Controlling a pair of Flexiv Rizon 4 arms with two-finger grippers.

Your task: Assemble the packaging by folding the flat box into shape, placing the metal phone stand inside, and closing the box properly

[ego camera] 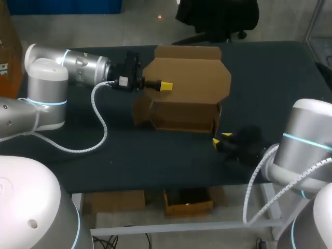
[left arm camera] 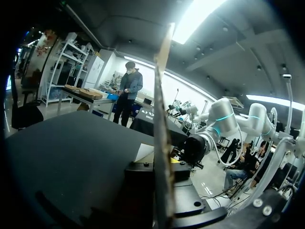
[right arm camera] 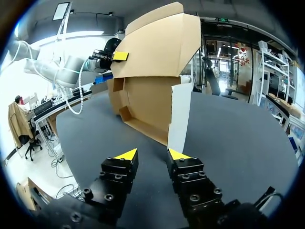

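Note:
The brown cardboard box (ego camera: 184, 115) stands half-formed in the middle of the dark table, its wide lid flap (ego camera: 193, 77) raised at the back. My left gripper (ego camera: 166, 86) reaches in from the left and is shut on the box's upper left panel. In the left wrist view that panel shows edge-on as a thin cardboard strip (left arm camera: 161, 143) running up from the fingers. My right gripper (right arm camera: 152, 155) hovers low over the table just off the box's front right corner (ego camera: 217, 126), open with nothing between its fingers. The box (right arm camera: 147, 90) rises ahead of it. No phone stand is in view.
A pale side flap (right arm camera: 179, 112) of the box sticks out toward my right gripper. My left arm's white cable (ego camera: 98, 122) droops over the table (ego camera: 129, 155) at the left. Bare tabletop lies in front of the box and to its right.

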